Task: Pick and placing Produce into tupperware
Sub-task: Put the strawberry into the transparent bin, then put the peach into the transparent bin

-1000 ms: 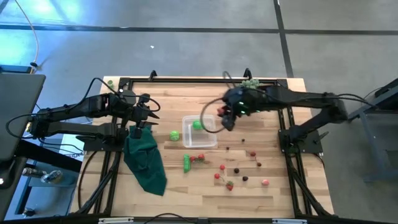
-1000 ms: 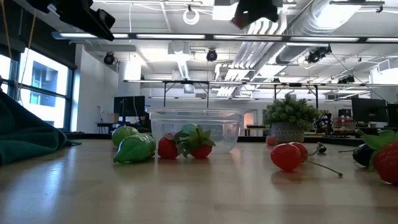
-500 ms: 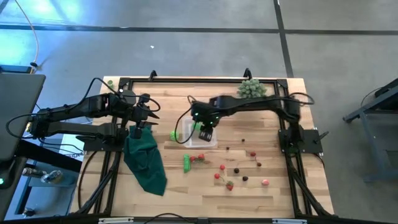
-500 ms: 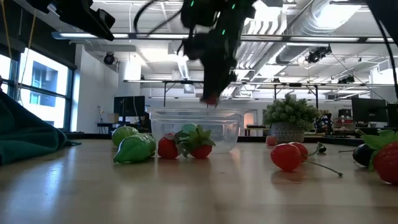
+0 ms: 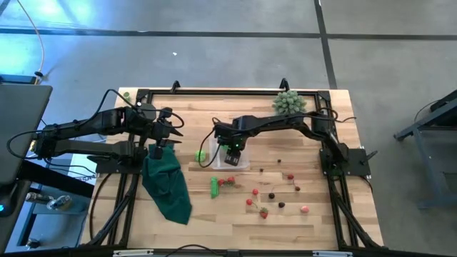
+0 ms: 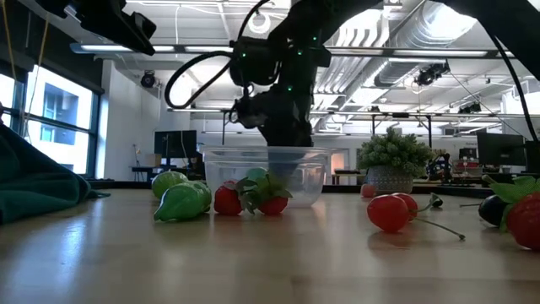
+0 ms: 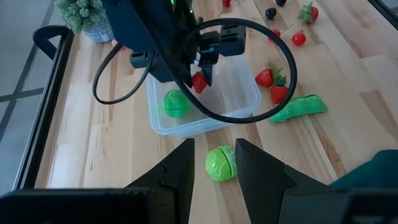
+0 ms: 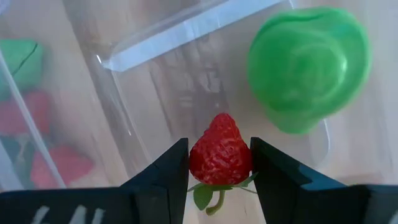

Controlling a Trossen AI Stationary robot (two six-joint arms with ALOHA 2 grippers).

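The right gripper (image 8: 219, 165) pinches a red strawberry (image 8: 220, 151) between its two fingers, and in the left wrist view the same berry hangs inside the tupperware (image 7: 245, 99), just above its floor. In the high view this gripper (image 5: 230, 151) sits at the centre of the frame, over the clear container (image 5: 241, 161). A round green piece (image 8: 306, 74) already lies in the container, near the strawberry but apart from it.

The left gripper (image 7: 211, 163) waits at the left of the high view, above the dark green cloth (image 5: 166, 185). Its fingers stand a little apart with nothing between them; a green ball-shaped vegetable (image 7: 220, 164) lies on the table beyond them, just outside the container wall.

In the low view, a green pod (image 6: 181, 203) and two strawberries (image 6: 253, 196) lie in front of the container, perhaps touching it, though this angle does not settle that. More red and dark pieces (image 5: 275, 193) are scattered in the lower right of the table (image 5: 214, 221). A pale green plant (image 5: 288, 102) stands at the table's upper right edge.
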